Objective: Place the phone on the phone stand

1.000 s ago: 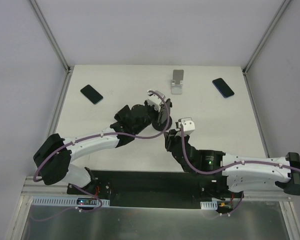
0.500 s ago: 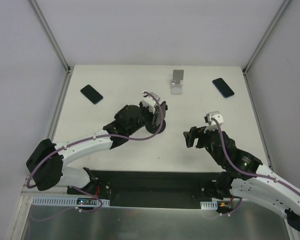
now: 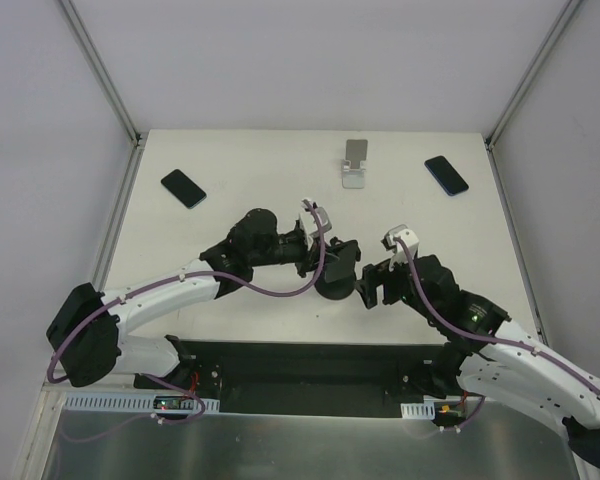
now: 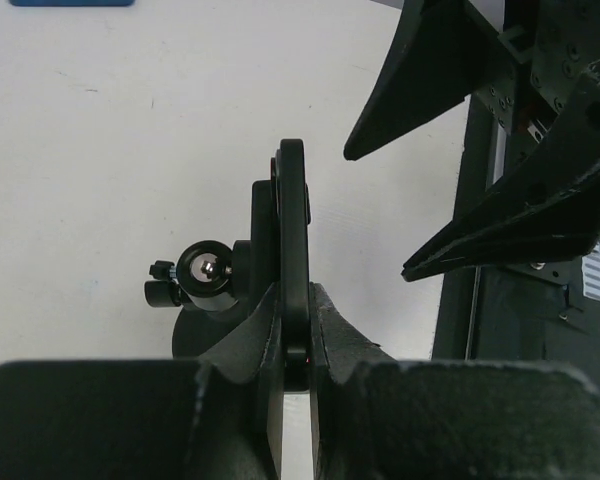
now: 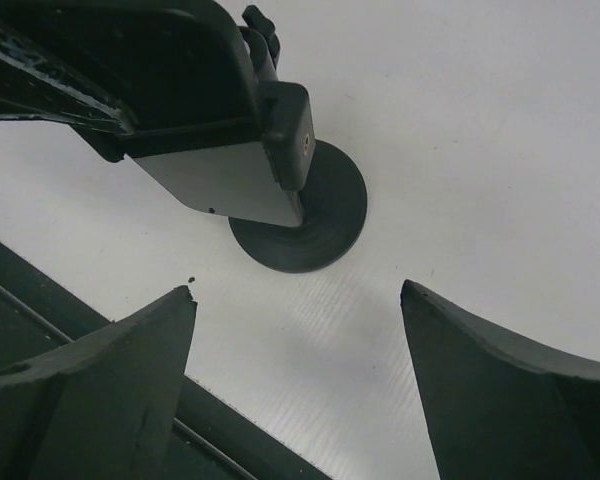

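A black phone stand [image 3: 337,270] with a round base [image 5: 310,215] is at the table's middle. My left gripper [image 3: 315,255] is shut on its upright plate [image 4: 292,230], seen edge-on between the fingers in the left wrist view. The base hangs above the table. My right gripper [image 3: 370,285] stands open just right of the stand, nothing between its fingers [image 5: 120,370]. A black phone [image 3: 183,188] lies at the back left and a blue phone [image 3: 446,175] at the back right. A silver phone stand [image 3: 355,163] stands at the back middle.
The black mounting rail [image 3: 300,365] runs along the near table edge, close under the right gripper. Frame posts [image 3: 105,75] rise at the back corners. The right gripper's fingers [image 4: 430,70] show at the upper right of the left wrist view.
The right gripper opened from shut, swung away to the right, then came back toward the black stand. The left gripper carried the stand right and nearer.
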Tool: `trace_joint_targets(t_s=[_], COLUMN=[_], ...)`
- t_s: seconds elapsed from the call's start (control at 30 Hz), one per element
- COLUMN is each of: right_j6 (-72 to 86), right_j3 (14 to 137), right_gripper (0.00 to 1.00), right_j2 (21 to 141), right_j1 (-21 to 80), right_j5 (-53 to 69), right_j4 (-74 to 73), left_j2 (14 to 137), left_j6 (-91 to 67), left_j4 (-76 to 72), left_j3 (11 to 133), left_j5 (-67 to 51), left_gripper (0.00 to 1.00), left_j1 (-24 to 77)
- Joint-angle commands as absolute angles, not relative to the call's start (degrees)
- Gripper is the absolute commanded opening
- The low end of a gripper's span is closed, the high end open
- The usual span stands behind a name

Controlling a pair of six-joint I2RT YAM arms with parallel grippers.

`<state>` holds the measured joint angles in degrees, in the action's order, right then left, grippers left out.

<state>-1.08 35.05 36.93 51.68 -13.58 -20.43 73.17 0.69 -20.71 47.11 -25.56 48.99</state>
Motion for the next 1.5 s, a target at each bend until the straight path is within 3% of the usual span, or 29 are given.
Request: trace_joint_targets(t_s=[0.0,0.1,0.13,0.17,0.2,0.27,0.33,0.37,0.77,1.07,1.47], right_j6=[-2.2,-1.5,-1.3,-1.0,-0.2,-0.2,-0.2,-0.2,6.8,18.8,20.2], right_j3=[37.8,37.8,38.1,38.4,38.6,38.8,39.0,39.6,47.5,54.7,60.8], right_gripper=[0.86,0.86,0.87,0.87,0.89,0.97,0.97,0.97,0.97,0.97,0.98], right_j2=[37.0,37.4,37.5,37.8,38.2,38.7,38.9,39.2,49.3,60.5,67.2], right_j1=[51.2,51.2,51.2,51.2,51.2,51.4,52.7,53.3,66.5,70.8,72.3], right_j5=[-9.7,-8.6,-9.0,-9.5,-10.2,-10.1,-11.8,-12.6,-33.3,-46.8,-53.3], right_j4=[-17.1,-16.1,-16.0,-16.1,-16.3,-15.6,-14.8,-14.7,-16.3,-20.4,-26.4], left_j2=[73.4,74.5,74.6,74.5,73.7,72.3,69.0,67.8,56.1,57.5,52.5], left_j6=[-3.4,-7.5,-8.9,-11.7,-12.6,-15.4,-16.3,-16.4,-18.3,-12.8,-7.0], left_j4=[-28.7,-24.8,-24.0,-24.0,-23.9,-24.0,-21.9,-20.1,10.0,12.9,9.4], left_j3=[49.3,51.9,52.9,52.9,52.8,52.1,52.3,52.6,67.7,71.3,59.3], left_j5=[-32.3,-30.9,-30.8,-31.0,-31.5,-31.3,-30.5,-30.0,-13.2,-8.2,3.3], left_gripper=[0.0,0.01,0.07,0.17,0.4,0.54,0.74,0.77,0.93,0.95,0.91], left_j1=[47.8,47.0,46.2,46.0,45.8,45.8,45.8,45.8,41.0,37.0,36.5])
